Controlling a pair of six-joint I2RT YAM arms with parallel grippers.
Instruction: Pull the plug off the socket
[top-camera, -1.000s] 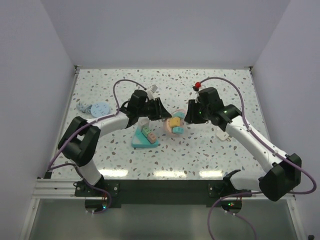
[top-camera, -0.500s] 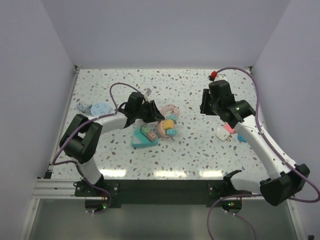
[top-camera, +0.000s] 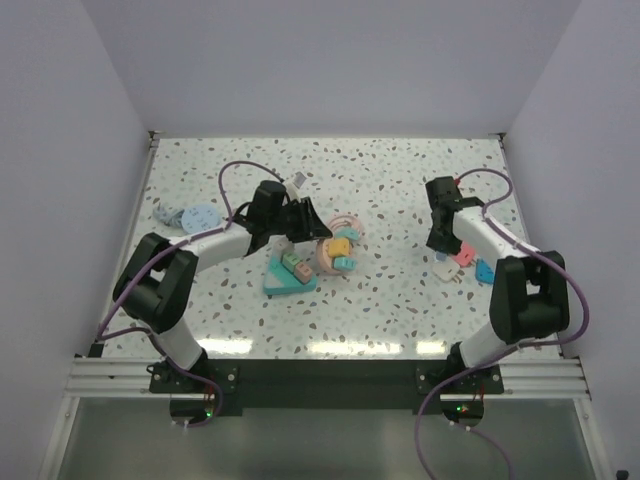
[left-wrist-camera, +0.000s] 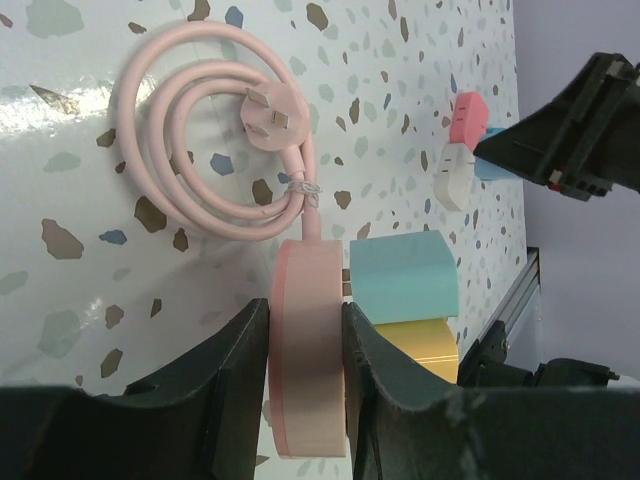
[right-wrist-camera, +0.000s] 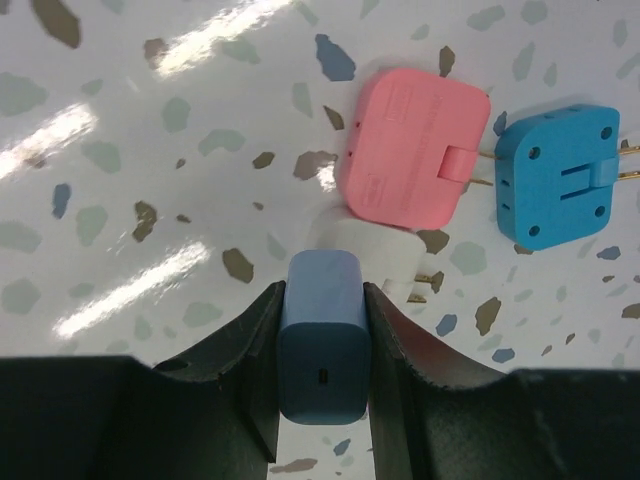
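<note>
Over on the right of the table (top-camera: 400, 310), your R gripper (right-wrist-camera: 322, 335) now hangs just above three loose plugs, having swung away from the socket (left-wrist-camera: 305, 380) where it sat a sec ago. Its fingers are clamped on a dark blue plug (right-wrist-camera: 322, 360), so that one's off and this pull looks done. L gripper (left-wrist-camera: 303, 315) is closed on the pink socket's body near table centre, bracing it. A teal plug (left-wrist-camera: 404, 277) and a yellow plug (left-wrist-camera: 415, 352) look seated in it, so I'd say more pulls remain. Under the R gripper: white plug (right-wrist-camera: 375, 250) directly below, pink plug (right-wrist-camera: 415, 160) touching it, light blue plug (right-wrist-camera: 560, 175) just beside. Release w/ care, since the white one sits right where you'd drop. The coiled cord (left-wrist-camera: 190, 150) lies beyond the socket, a teal tray (top-camera: 290, 282) sits just beside it, and blue discs (top-camera: 190, 216) are well apart at far L.
</note>
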